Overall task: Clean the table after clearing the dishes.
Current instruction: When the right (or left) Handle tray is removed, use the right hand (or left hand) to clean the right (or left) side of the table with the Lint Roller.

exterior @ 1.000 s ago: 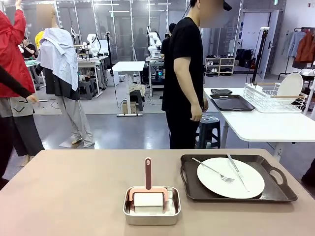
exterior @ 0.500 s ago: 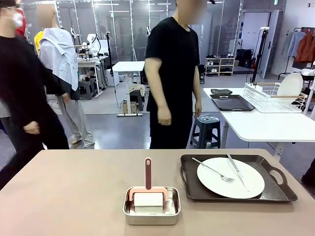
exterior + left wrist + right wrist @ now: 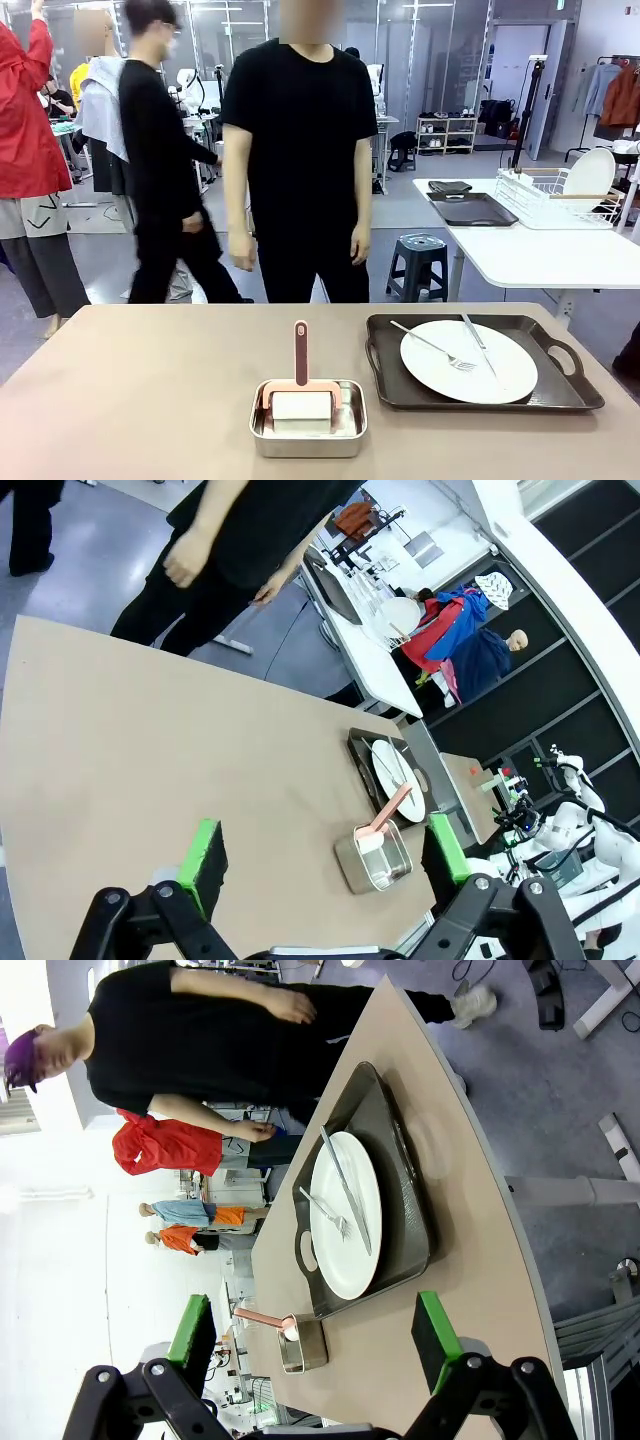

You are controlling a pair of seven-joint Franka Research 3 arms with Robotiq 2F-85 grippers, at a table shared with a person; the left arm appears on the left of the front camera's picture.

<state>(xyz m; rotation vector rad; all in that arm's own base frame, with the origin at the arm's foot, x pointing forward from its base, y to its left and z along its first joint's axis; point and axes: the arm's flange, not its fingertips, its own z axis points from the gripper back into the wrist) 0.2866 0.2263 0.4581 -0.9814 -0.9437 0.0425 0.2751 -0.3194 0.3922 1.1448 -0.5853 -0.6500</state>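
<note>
- Holding our left gripper [image 3: 325,850] and right gripper [image 3: 312,1332] wide apart, we grasp nothing.
- One plate [image 3: 468,361] with fork [image 3: 437,350] and knife [image 3: 482,350] sits on its tray [image 3: 385,385], to the right on the table [image 3: 150,390].
- The person [image 3: 300,150] has just turned to face us; we judge clearing comes next.

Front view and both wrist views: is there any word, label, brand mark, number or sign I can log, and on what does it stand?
None can be read.
The tray, plate, steel pan and table carry no print.
The person's black shirt is plain.
Anything on the far shelves is too small and blurred to tell.
</note>
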